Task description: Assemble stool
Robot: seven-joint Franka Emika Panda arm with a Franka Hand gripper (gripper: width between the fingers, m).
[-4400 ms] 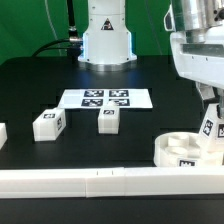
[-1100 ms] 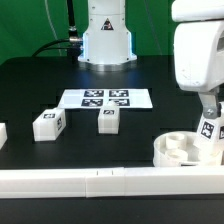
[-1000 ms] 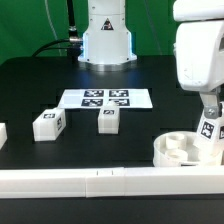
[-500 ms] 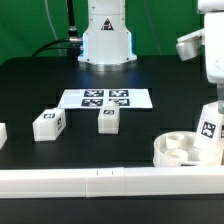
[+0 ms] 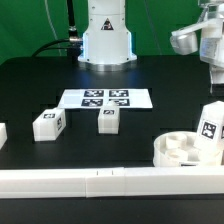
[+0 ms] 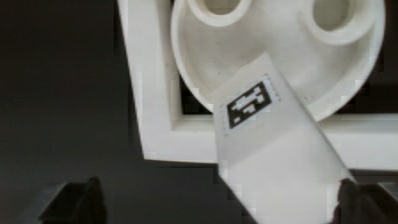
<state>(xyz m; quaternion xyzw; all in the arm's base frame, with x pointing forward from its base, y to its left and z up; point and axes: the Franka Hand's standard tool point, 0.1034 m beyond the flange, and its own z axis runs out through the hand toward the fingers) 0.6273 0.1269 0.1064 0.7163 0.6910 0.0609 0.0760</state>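
Observation:
The white round seat (image 5: 178, 150) lies at the exterior view's right, against the front rail. One white leg (image 5: 210, 130) with a tag stands in it, leaning slightly. Two more legs (image 5: 47, 123) (image 5: 109, 119) lie loose in front of the marker board. My gripper (image 5: 212, 62) hangs open above the standing leg, apart from it and holding nothing. In the wrist view the seat (image 6: 267, 45) and the tagged leg (image 6: 267, 120) lie below, with the leg rising toward the space between my gripper's (image 6: 222, 205) dark fingertips (image 6: 80, 200).
The marker board (image 5: 105, 98) lies mid-table before the robot's base (image 5: 105, 40). A long white rail (image 5: 100, 181) runs along the front edge. Its corner (image 6: 164, 120) frames the seat. A white piece (image 5: 2, 133) is cut off at the exterior view's left edge.
The gripper has risen from around the standing leg toward the upper right of the exterior view. The leg stays upright in the seat.

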